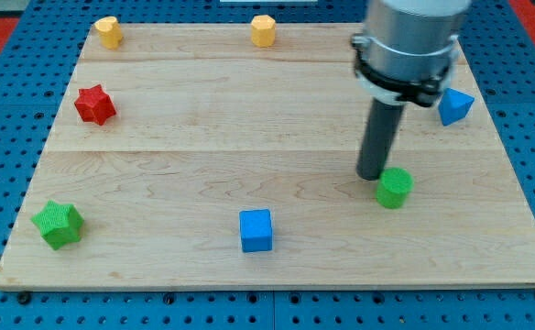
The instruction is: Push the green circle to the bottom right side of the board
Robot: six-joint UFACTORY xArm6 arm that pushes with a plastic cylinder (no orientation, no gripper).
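The green circle (395,187), a short green cylinder, stands on the wooden board (277,137) right of centre, in the lower half. My tip (371,176) rests on the board just left of it and slightly above, touching or nearly touching its upper left edge. The dark rod rises from the tip to the grey arm at the view's top.
A blue cube (256,230) sits at bottom centre. A green star (59,224) is at bottom left. A red star (94,104) is at left. Two yellow blocks (109,31) (263,30) sit at the top edge. A blue triangle (454,106) is at right.
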